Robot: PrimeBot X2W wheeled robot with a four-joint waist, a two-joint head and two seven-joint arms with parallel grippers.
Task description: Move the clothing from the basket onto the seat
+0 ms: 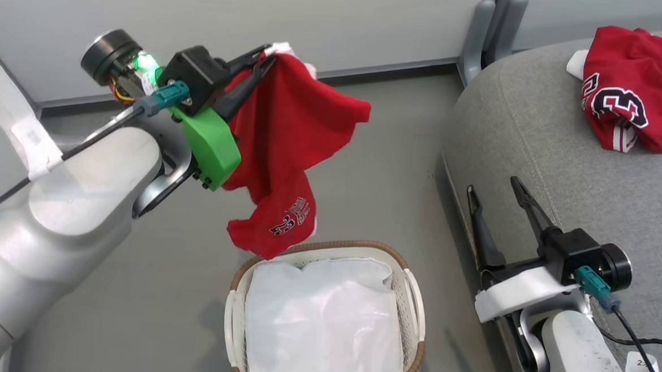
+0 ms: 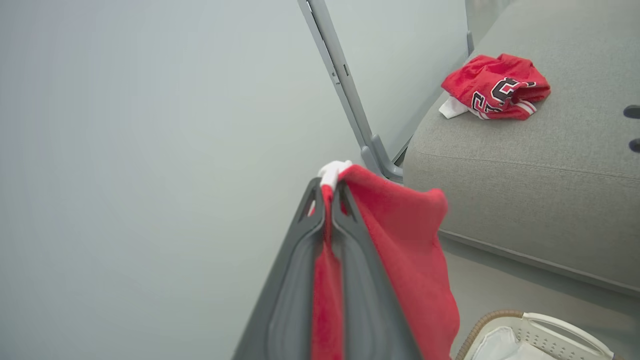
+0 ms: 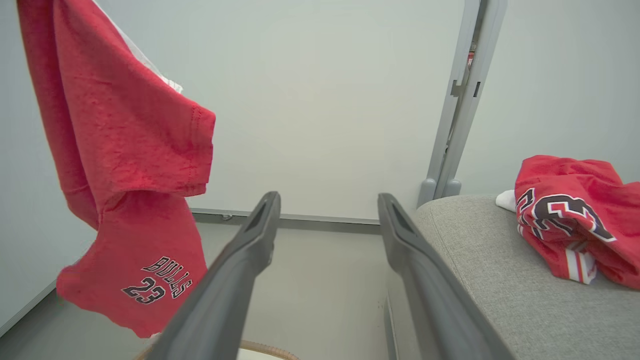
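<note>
Pinches red shorts (image 1: 289,127) in left gripper (image 1: 267,55), high over far rim of the basket (image 1: 328,247) to lift its hem clear, right gripper (image 1: 492,184) wide and empty at near edge of the seat (image 1: 537,134), red jersey (image 1: 631,88) by its far corner.

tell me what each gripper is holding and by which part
The left gripper is shut on the red garment, pinching a bunched edge with white trim; the rest hangs free. The right gripper is open and holds nothing.
</note>
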